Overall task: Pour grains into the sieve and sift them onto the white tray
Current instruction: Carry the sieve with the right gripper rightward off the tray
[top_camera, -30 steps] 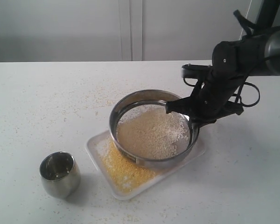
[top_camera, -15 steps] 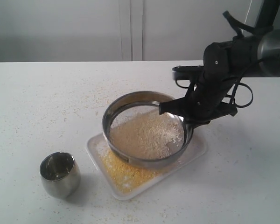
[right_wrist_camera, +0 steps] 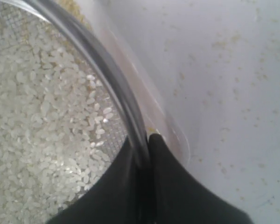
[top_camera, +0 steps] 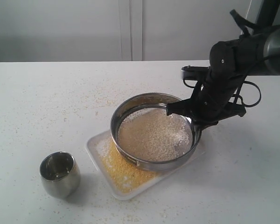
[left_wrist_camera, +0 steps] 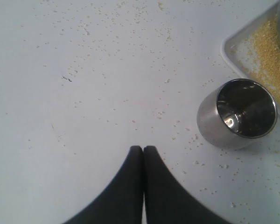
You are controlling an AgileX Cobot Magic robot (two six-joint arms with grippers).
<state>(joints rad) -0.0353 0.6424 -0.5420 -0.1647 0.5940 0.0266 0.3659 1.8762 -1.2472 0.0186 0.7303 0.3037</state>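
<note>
The round steel sieve (top_camera: 154,131) hangs over the white tray (top_camera: 99,148), with pale rice-like grains (top_camera: 151,135) lying on its mesh. My right gripper (top_camera: 192,122) is shut on the sieve's right rim (right_wrist_camera: 113,79), one finger inside the ring and one outside. White kernels (right_wrist_camera: 42,121) cover the mesh close to that grip. Yellow meal (top_camera: 120,169) lies spread on the tray under and in front of the sieve. My left gripper (left_wrist_camera: 143,148) is shut with nothing between its fingers, above the table beside the steel cup; the left arm stays outside the exterior view.
A small shiny steel cup (top_camera: 59,173) stands upright on the table left of the tray, and it looks empty (left_wrist_camera: 245,109). Loose grains are scattered over the white tabletop (top_camera: 60,102). The tray's corner (left_wrist_camera: 233,46) lies just beyond the cup.
The sieve swung left half a second ago and has swung back to the right with my right gripper holding it. The left gripper and the cup have not moved.
</note>
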